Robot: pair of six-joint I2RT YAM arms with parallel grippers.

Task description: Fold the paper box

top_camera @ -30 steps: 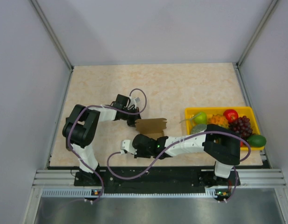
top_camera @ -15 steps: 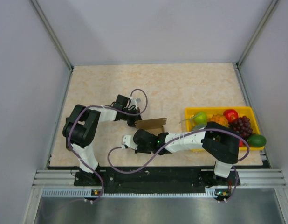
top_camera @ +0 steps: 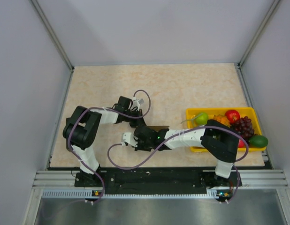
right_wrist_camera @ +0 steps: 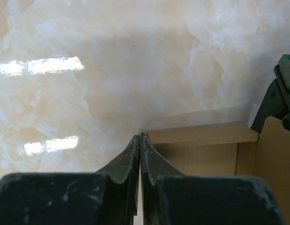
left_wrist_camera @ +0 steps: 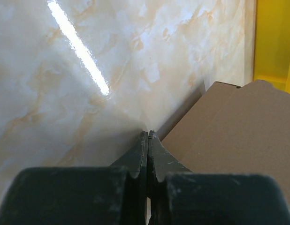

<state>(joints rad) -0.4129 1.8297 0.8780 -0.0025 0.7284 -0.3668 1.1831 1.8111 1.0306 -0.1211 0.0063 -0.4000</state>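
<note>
Paper box [top_camera: 157,127] sits low in the centre of the top view, partly hidden under the right arm [top_camera: 192,136], with the yellow tray [top_camera: 248,110] near it on the right. You should expect it to be light, thin and springy, so work a free flap edge close to a crease rather than mid-panel. Both the left gripper [left_wrist_camera: 148,134] and right gripper [right_wrist_camera: 140,137] are clenched on nothing, tips beside the cardboard; bare table [top_camera: 182,84] fills the upper half of the frame, while the tray rim crowds the right

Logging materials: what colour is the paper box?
Plain brown; the paper box shows best in the left wrist view.
</note>
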